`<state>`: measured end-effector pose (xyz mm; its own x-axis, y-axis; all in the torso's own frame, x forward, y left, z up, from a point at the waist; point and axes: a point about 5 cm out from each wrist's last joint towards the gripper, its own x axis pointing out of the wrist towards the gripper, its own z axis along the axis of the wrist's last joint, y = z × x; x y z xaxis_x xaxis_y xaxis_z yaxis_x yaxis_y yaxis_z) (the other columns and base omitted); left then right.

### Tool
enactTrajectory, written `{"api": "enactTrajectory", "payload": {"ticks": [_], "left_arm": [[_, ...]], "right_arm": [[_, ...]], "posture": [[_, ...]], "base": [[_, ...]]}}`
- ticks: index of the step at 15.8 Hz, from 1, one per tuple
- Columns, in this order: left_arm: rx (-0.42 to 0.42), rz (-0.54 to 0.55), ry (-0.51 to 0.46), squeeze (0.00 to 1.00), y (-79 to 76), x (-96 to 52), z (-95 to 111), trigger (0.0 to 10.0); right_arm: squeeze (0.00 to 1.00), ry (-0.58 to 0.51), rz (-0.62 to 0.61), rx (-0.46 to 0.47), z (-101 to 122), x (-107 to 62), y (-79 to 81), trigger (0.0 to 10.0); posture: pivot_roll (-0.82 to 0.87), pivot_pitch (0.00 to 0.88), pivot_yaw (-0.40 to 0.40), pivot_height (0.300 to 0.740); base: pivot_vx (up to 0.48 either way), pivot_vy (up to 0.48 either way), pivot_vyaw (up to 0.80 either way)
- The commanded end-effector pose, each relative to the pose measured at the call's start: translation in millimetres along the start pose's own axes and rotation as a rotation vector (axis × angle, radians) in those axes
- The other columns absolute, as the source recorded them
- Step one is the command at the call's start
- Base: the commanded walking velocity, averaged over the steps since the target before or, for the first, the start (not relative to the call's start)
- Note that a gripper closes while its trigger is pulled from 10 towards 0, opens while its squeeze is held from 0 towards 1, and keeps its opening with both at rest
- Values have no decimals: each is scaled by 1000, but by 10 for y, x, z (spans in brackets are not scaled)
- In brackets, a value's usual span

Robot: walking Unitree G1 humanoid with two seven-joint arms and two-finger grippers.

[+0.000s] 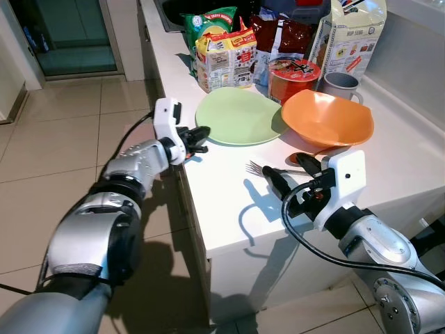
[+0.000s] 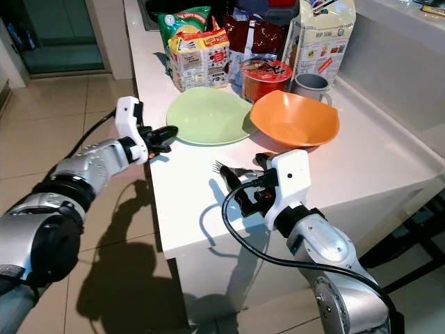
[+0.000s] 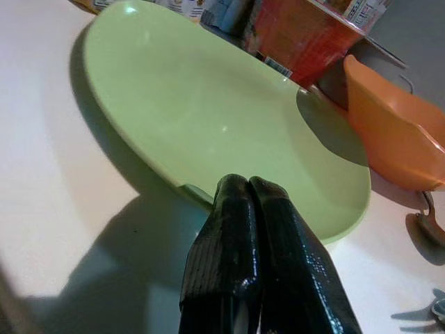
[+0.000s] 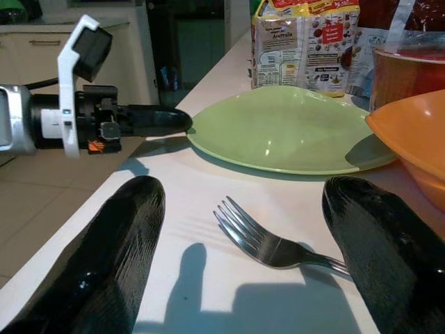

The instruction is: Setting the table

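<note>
Right pincer (image 1: 290, 174) agape, fork (image 4: 274, 243) lying on counter between fingers.

L gripper (image 2: 167, 132) fingers together, tips at rim of green plate (image 2: 208, 115) on white counter (image 2: 361, 167); R gripper (image 2: 245, 182) open over fork (image 2: 228, 169), orange bowl (image 2: 295, 120) beside plate, snack packs (image 2: 198, 52) behind.
</note>
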<state>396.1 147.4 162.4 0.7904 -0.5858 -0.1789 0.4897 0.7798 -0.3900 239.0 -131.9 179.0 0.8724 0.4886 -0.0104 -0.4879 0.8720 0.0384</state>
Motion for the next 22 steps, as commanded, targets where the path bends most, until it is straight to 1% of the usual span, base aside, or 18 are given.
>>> {"api": "enactTrajectory", "payload": {"ticks": [1,2,3,4,5,6,7,8,9,10,11,12,13,14,16,17,19,22], "left_arm": [[25,-12,-17,0,4,-22,110,0],[124,-5,-62,0,23,-55,243,0],[178,1,-86,0,16,-58,297,0],[326,24,-206,0,-71,-40,530,10000],[357,14,-234,0,-155,2,611,10000],[380,4,-234,0,-192,23,627,10000],[501,-33,-186,0,-337,127,578,10000],[587,-49,-142,216,-433,205,510,10000],[678,6,-97,322,-485,279,444,10000],[769,37,-58,278,-520,323,391,10000],[869,48,9,0,-560,374,298,10000],[897,43,29,0,-579,392,265,10000],[946,52,77,0,-590,417,196,10000],[967,68,104,0,-574,420,166,10000],[1003,111,165,0,-508,406,108,10000],[1023,142,202,0,-449,384,71,10000],[1021,154,250,0,-380,352,22,10000],[1019,74,362,0,-298,285,-61,10000]], "right_arm": [[0,-9,-3,-8,13,17,-14,10000],[0,-10,-3,-5,11,16,-10,10000],[0,-10,-3,-5,10,15,-9,10000],[0,-10,-5,-2,5,13,-6,10000],[0,-10,-7,-1,2,13,-4,10000],[0,-10,-7,-1,1,12,-4,10000],[0,-9,-9,-1,-1,10,-7,10000],[0,-9,-11,-2,-2,8,-10,10000],[0,-11,-14,-6,7,6,-18,10000],[0,-12,-18,-8,14,1,-25,10000],[0,-12,-20,-8,14,-8,-27,10000],[0,-11,-21,-9,13,-10,-26,10000],[0,-11,-21,-8,10,-12,-18,10000],[0,-11,-21,-7,10,-11,-14,10000],[0,-12,-21,-7,10,-10,-11,10000],[0,-13,-21,-8,12,-10,-11,10000],[0,-13,-22,-9,12,-13,-14,10000],[0,-15,-21,-11,11,-12,-15,10000]], "posture": [[-112,0,-16,740],[-111,0,-15,740],[-110,0,-14,740],[-109,0,-10,740],[-109,0,-10,740],[-109,0,-10,740],[-109,0,-10,740],[-109,0,-10,740],[-125,2,-5,740],[-125,2,-5,740],[-126,5,-1,740],[-127,6,-1,740],[-126,7,2,740],[-127,8,4,740],[-128,7,5,740],[-129,6,6,740],[-129,2,8,740],[-127,0,10,740]], "base": [[0,0,0],[0,0,0],[0,0,0],[0,0,0],[0,0,0],[0,0,0],[0,0,0],[0,0,0],[0,0,0],[0,0,0],[0,0,0],[0,0,0],[0,0,0],[0,0,0],[0,0,0],[0,0,0],[0,0,0],[0,0,0]]}}
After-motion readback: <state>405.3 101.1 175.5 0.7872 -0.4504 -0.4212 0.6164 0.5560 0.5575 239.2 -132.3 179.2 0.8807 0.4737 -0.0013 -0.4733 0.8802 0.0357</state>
